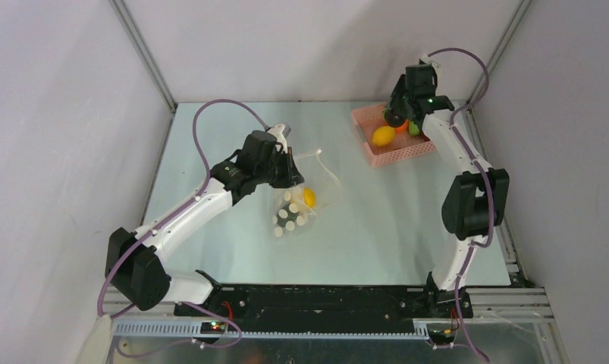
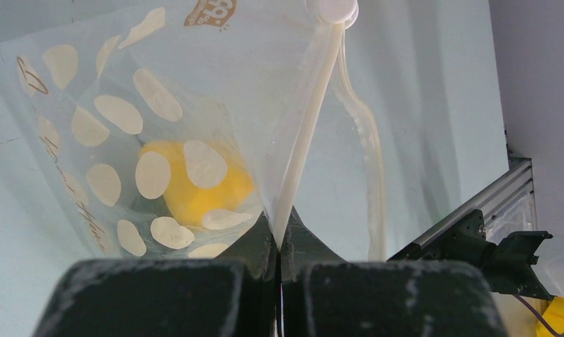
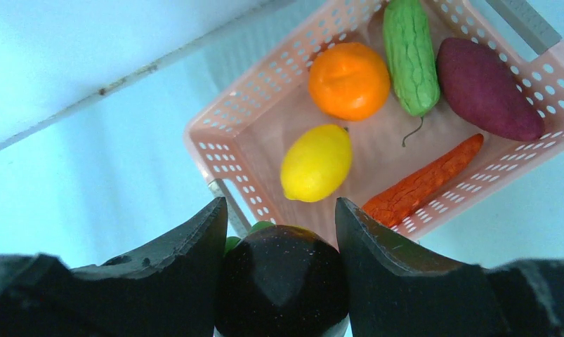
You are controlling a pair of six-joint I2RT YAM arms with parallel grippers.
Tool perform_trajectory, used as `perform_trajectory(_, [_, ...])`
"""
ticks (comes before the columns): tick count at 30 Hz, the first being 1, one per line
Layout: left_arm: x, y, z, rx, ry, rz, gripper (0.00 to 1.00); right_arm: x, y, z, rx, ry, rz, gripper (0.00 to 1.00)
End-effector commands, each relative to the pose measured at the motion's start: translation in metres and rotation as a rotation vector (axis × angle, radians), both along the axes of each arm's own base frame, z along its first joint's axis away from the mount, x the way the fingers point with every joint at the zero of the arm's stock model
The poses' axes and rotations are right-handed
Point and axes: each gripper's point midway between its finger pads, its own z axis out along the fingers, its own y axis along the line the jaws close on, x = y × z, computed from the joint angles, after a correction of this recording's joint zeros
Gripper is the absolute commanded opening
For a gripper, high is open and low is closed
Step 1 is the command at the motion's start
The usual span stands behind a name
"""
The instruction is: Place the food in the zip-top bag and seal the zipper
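**Currently: left arm pinching the bag, right arm holding a fruit over the basket**

Left gripper (image 2: 279, 239): jaws pressed together with no gap showing. They pinch the mouth edge of the zip-top bag (image 2: 194, 70), where the pale zipper (image 2: 314, 105) runs down into them. A white round tab (image 2: 331, 8) sits at the strip's far end. A second pale strip bows away to the right, so the mouth is parted.

The bag is left of centre on the table (image 1: 377, 227). Its dotted body trails toward the near side from the gripper. One yellow fruit (image 2: 187, 203) lies inside, seen through the plastic, close to the pinched edge.

Right gripper (image 3: 280, 210): jaws parted about a fruit's width and closed against a dark round fruit (image 3: 282, 281) with a bit of green at its top. The fruit fills the space between the fingers. The gripper hangs over the far side of the pink lattice basket (image 3: 223, 140), far right on the table and well apart from the bag.

Inside the basket:
- a lemon (image 3: 316, 161), nearest the gripper
- an orange (image 3: 349, 79), beyond the lemon
- a green bumpy gourd (image 3: 410, 56), just beside the orange
- a purple sweet potato (image 3: 481, 88), beside the gourd
- a carrot (image 3: 423, 184), lying along the basket's near wall
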Motion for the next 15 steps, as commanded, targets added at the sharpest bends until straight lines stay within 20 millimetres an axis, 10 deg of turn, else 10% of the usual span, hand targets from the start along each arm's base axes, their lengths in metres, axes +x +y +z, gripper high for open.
perform_trajectory(1, [0.007,-0.005,0.025,-0.046,-0.066,0.004,0.0,-0.01,0.01,0.051,0.034,-0.144,0.086,0.0])
perform_trajectory(15, [0.008,-0.006,0.033,-0.049,-0.071,0.011,0.0,-0.185,0.182,0.084,0.21,-0.309,0.807,0.0])
